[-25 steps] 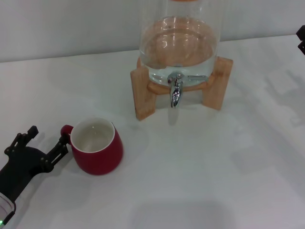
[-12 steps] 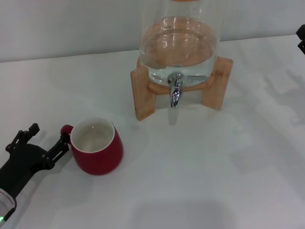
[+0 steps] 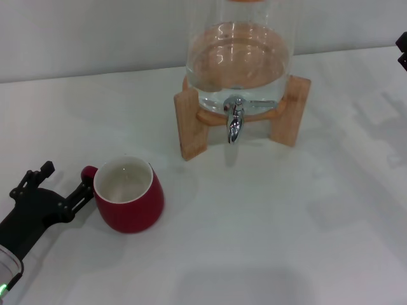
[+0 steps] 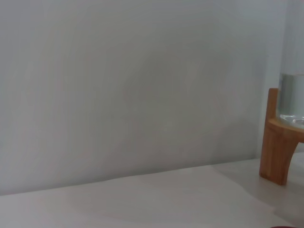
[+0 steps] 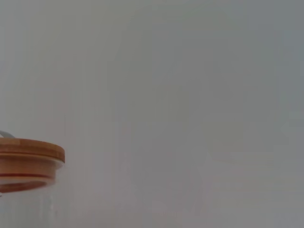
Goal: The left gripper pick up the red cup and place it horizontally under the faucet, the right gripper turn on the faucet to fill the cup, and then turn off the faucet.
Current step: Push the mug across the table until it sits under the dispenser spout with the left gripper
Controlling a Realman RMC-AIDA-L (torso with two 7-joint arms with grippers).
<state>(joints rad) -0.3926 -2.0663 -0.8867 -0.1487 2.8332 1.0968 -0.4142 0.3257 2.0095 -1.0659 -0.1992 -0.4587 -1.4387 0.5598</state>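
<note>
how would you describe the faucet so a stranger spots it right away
Find the clear glass water jar on its wooden stand at the back of the white table. The faucet is the small shiny chrome tap low on the jar's front, the only metal part there.

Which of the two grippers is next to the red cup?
The left gripper, open beside the red cup handle. The right gripper barely shows at the far right edge.
</note>
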